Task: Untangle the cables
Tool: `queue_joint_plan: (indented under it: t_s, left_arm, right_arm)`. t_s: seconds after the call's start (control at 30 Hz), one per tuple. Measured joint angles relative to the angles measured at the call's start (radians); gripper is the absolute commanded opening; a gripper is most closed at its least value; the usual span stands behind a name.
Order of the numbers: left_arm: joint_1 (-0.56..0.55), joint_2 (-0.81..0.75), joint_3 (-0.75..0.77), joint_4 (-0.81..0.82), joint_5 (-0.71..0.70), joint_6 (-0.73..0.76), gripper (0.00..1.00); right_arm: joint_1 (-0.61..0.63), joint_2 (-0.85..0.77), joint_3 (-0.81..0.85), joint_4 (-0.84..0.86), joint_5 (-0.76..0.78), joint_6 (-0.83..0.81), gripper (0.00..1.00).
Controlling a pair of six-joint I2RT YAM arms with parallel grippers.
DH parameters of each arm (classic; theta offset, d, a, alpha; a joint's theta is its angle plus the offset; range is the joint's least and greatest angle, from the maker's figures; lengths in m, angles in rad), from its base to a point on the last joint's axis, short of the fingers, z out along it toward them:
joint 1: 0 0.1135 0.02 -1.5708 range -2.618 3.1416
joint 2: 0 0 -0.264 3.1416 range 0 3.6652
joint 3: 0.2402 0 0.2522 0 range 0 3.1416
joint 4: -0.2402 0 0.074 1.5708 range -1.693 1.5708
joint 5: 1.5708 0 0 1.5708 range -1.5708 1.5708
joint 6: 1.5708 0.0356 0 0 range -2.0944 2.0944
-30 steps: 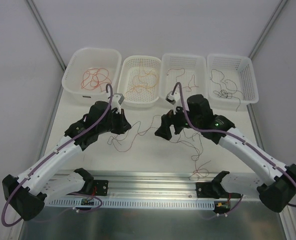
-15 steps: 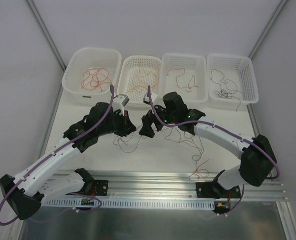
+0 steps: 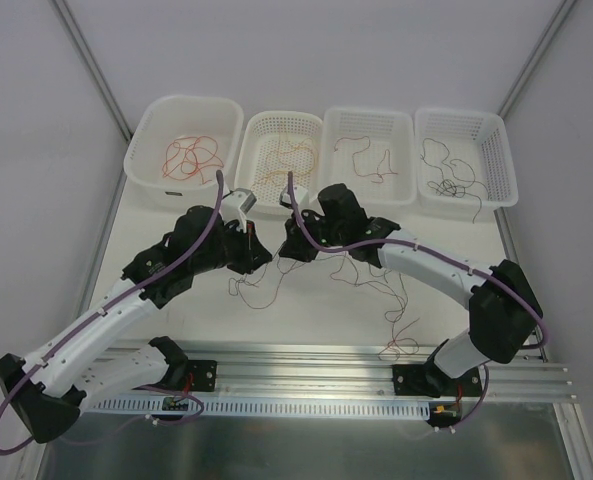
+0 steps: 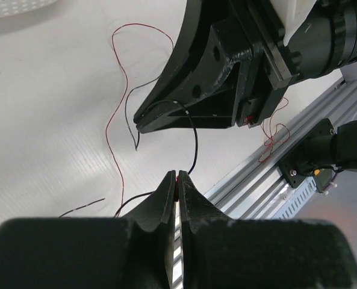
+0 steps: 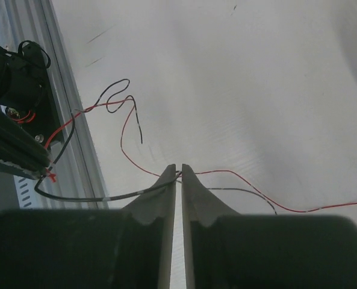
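- Top external: we see the cables [image 3: 400, 340] loose on the table [image 3: 316, 322]. Their long axis runs left-right, from the grippers out to the near-right rail [image 3: 306, 365].
- Left gripper [image 4: 177, 176] is clamped on a black strand that arcs over to the right gripper's tips.
- Right gripper [image 5: 179, 168] is pinched on a black strand crossing its tips sideways.

You see the right gripper [image 3: 294, 243] swing from centre-right of the frame leftward to the middle, where it now sits just beside the left gripper [image 3: 255, 252]. Its jaws, wide a second ago, now pinch together on a cable [image 3: 259, 291]. The right arm's elbow shifts toward the upper left. The left arm's near end slips slightly toward the lower left.
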Motion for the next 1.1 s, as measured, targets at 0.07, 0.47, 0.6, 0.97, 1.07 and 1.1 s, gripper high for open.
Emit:
queue_joint_plan:
  t_s: [0.07,0.47,0.6,0.97,1.07,1.1]
  left_arm:
    - [0.0,-0.004,0.0,0.0,-0.003,0.0,0.0]
    - [0.0,-0.061,-0.001,-0.031,-0.148,-0.023,0.0]
    - [0.0,-0.109,-0.002,-0.072,-0.269,-0.055,0.0]
    - [0.001,-0.155,-0.048,-0.171,-0.53,-0.13,0.0]
    - [0.009,-0.144,-0.062,-0.19,-0.58,-0.143,0.0]
    - [0.017,-0.138,-0.064,-0.194,-0.589,-0.144,0.0]
  right_arm:
    - [0.0,-0.002,-0.003,0.013,0.0,0.003,0.01]
    - [-0.004,-0.122,-0.111,0.069,0.007,0.025,0.01]
    - [-0.027,-0.186,-0.175,0.078,0.032,0.043,0.01]
    - [-0.264,-0.426,-0.23,-0.149,0.329,0.143,0.01]
    - [-0.451,-0.507,-0.248,-0.254,0.366,0.199,0.01]
    - [-0.503,-0.531,-0.251,-0.282,0.378,0.211,0.01]
